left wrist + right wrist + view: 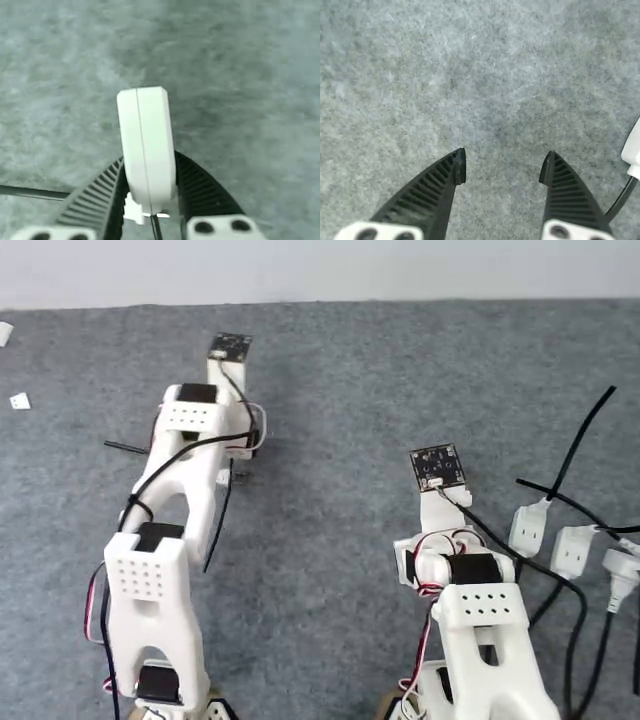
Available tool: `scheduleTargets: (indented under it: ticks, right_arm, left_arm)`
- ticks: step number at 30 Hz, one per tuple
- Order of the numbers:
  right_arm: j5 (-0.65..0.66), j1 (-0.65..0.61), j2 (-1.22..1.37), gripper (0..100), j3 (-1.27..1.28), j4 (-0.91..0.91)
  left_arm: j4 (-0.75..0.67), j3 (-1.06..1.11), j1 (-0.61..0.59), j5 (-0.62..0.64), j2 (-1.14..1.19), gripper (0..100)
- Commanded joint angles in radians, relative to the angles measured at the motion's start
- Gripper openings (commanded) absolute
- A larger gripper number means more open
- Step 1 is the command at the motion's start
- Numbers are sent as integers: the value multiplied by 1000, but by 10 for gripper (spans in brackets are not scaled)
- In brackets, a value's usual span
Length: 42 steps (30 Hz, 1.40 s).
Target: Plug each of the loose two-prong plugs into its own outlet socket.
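My left gripper [148, 160] is shut on a white connector block [145, 135] with a seam down its middle, held above the grey felt. A thin black cable [30, 192] runs off sideways near it. I cannot tell whether the block is a plug or a socket. My right gripper [505, 167] stands open over bare felt with nothing between its fingers. A white outlet socket [633, 150] on a black lead lies just off to one side of it. In the high view three white connectors [527, 525] [572, 548] [620, 575] lie to the right of the right arm [480, 610].
Black cables [570, 470] cross the felt at the right edge, around the white connectors. Two small white scraps [20, 400] lie at the far left. The left arm [185, 470] stretches toward the back of the table.
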Motion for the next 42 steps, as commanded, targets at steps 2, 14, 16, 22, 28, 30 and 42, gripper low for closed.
scheduleTargets:
  ticks: [2,14,16,22,28,30,42]
  right_arm:
    - [12,-7,-19,240,-14,13]
    - [12,-7,-19,240,-14,13]
    - [12,-7,-19,240,-14,13]
    - [12,-7,-19,240,-14,13]
    - [12,-7,-19,240,-14,13]
    - [12,-7,-19,240,-14,13]
    - [12,-7,-19,240,-14,13]
  left_arm:
    - [44,-65,57,107,-9,54]
    - [37,70,219,207,-9,58]
    - [37,77,224,206,-11,59]
    - [46,93,224,236,-11,200]
    - [40,166,199,295,-92,304]
    - [44,171,173,293,-140,303]
    - [107,171,238,114,-364,2]
